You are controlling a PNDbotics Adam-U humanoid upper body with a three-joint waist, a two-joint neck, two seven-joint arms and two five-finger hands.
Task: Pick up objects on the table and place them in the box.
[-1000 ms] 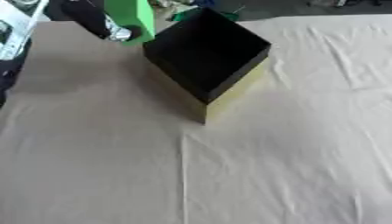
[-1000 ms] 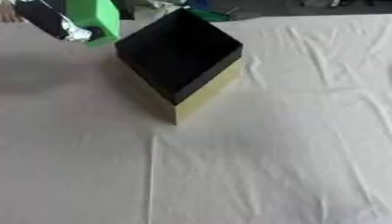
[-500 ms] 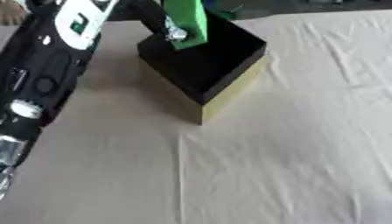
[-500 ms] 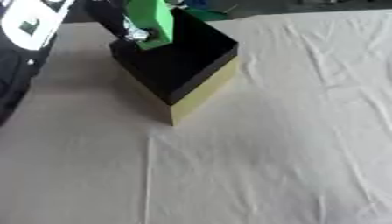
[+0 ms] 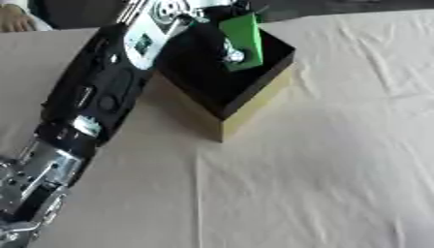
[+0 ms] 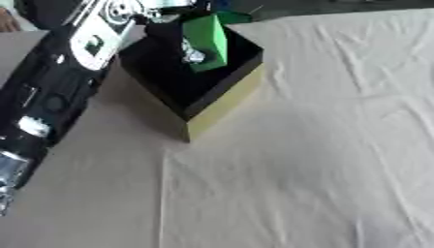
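My left hand (image 5: 227, 49) pinches the green block (image 5: 243, 35) over the box (image 5: 254, 101). The block stands nearly upright, its long axis tilting slightly left at the top.

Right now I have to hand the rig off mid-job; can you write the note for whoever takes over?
Left hand: curled round the green block, holding it over the open box.
Right hand: not in view.
Box: on the cloth-covered table, dark inside; contents cannot be made out.
Done: block picked up and carried to the box.
Left: lower and release it inside, then withdraw the arm. No other loose objects show on the cloth.
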